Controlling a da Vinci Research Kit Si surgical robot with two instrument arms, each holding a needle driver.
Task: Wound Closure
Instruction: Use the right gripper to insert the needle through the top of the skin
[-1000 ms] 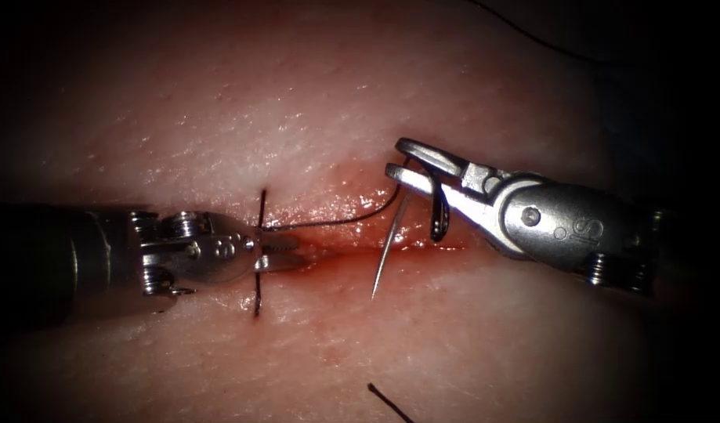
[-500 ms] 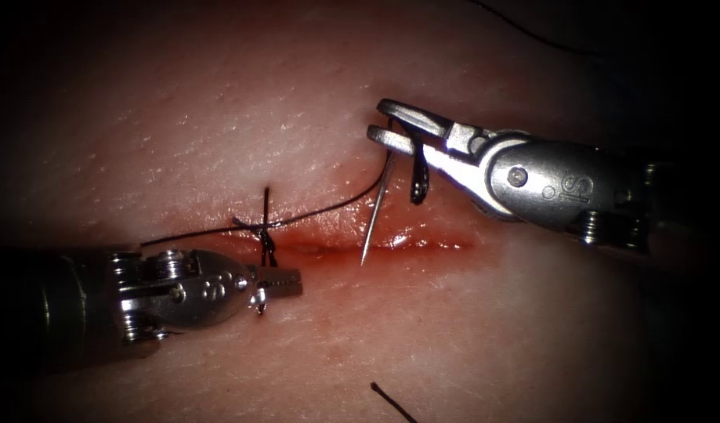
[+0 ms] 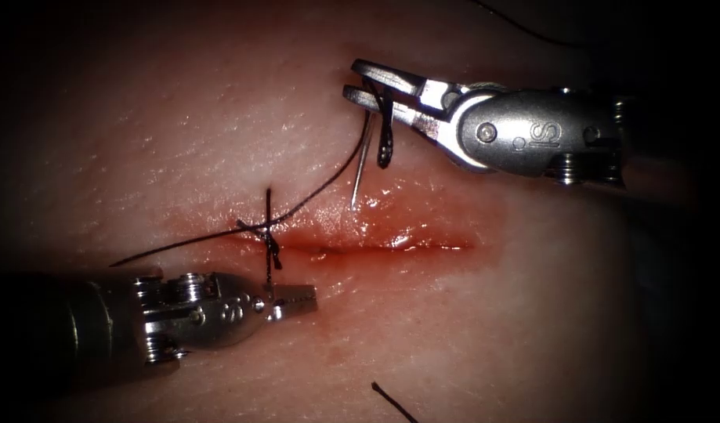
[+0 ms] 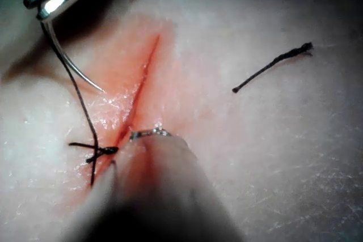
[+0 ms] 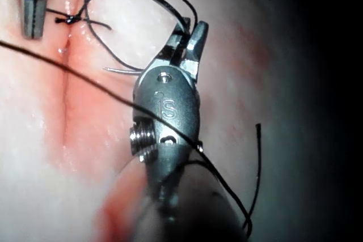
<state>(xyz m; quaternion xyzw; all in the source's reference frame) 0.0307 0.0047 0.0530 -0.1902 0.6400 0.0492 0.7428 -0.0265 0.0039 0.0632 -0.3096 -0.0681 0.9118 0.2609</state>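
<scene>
Nearest the viewer, one loose cut end of thread [image 3: 389, 399] lies on the tissue [image 3: 493, 329]. Just beyond it the left gripper [image 3: 301, 299] comes in low, clenched, its tip beside the lower end of the one stitch. Whether it pinches a thread end there cannot be told.

Next comes the single cut [image 3: 391, 247], running across the view and wet with red fluid [image 3: 422, 219]. The knot [image 3: 264, 229] sits at its left end, with a tail trailing left.

The needle's thread only lies across the knot and rises to the right gripper [image 3: 367, 82], which is clamped on the one needle [image 3: 360, 168] close to its thread end. The needle hangs free of the tissue, its tip over the far bank of the cut.

Over the last second this gripper has lifted up and away, and the thread now hangs in a slack curve, so this looks like carrying the needle and thread. Done well, that means a slow, steady move. The needle tip should stay off the tissue, and the thread should not tug at the stitch.

Farthest back, one more strand [image 3: 524, 30] crosses the dark edge.

Count: two grippers, one needle, one stitch, one cut.
</scene>
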